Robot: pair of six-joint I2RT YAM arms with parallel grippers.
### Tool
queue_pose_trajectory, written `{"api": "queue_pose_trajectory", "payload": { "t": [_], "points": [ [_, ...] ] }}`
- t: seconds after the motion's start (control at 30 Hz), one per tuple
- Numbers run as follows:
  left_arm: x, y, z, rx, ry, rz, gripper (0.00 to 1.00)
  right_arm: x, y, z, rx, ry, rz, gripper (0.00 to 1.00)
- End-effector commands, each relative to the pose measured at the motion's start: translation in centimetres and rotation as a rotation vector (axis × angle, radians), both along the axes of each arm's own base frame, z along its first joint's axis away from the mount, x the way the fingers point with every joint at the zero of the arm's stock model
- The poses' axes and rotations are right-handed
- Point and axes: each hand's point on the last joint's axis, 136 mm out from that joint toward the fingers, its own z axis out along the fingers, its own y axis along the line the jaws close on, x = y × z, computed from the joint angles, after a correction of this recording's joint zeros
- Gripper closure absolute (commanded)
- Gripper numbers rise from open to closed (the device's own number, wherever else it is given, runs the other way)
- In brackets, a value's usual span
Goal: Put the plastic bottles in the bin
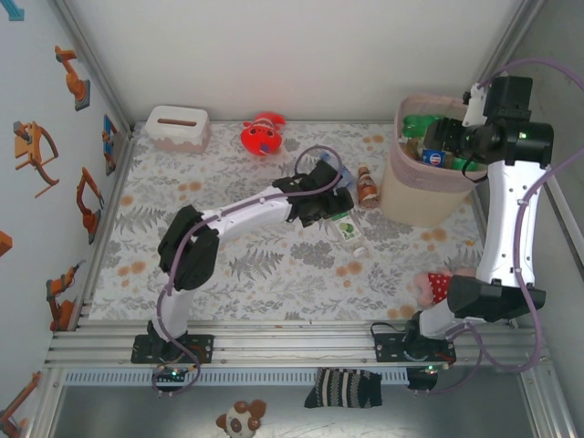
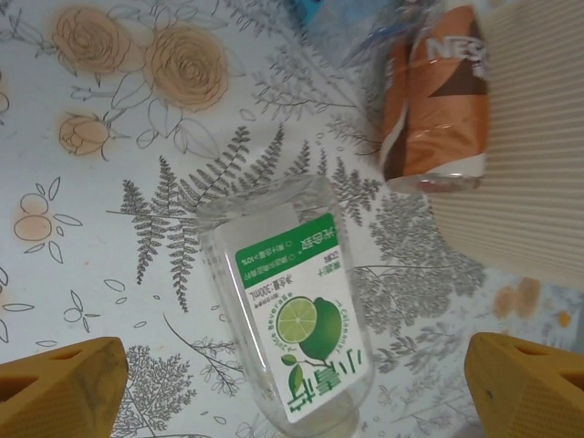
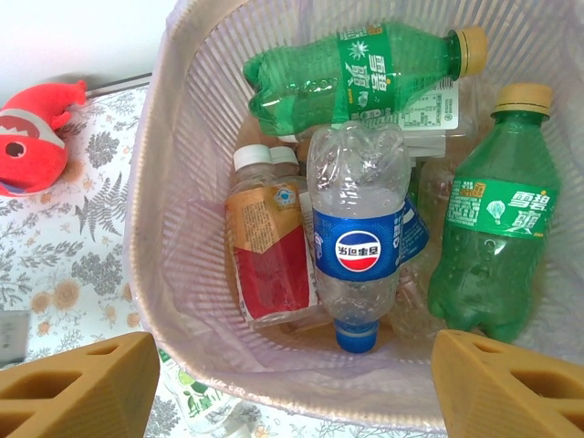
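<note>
The left gripper hovers over the floral tablecloth, its yellow fingers spread wide. A clear lime-label bottle lies flat on the cloth between them, touched by neither. Beyond it, a brown Nescafé bottle lies just beside the ribbed wall of the pink bin. Above the bin's mouth the right gripper hangs with fingers apart, holding nothing. Below it a Pepsi bottle, two green Sprite bottles and a red-label bottle lie piled inside. A red plush toy sits near the far wall.
</note>
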Motion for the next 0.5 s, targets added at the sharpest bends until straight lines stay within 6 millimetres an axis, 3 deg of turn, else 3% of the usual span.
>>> {"api": "queue_pose_trajectory", "payload": {
  "t": [0.0,0.23,0.47],
  "points": [
    [0.4,1.7,-1.8,0.142,0.0,0.078,0.02,-0.4,0.4,0.6,-0.003,-0.033,0.023,0.23],
    [1.3,-1.9,-4.1,0.188,-0.038,0.04,0.0,-0.4,0.7,0.7,0.003,-0.04,0.035,0.23],
    [1.8,-3.1,-7.2,0.261,-0.024,0.045,0.01,-0.4,0.7,0.5,0.002,-0.038,0.039,0.23]
  ]
}}
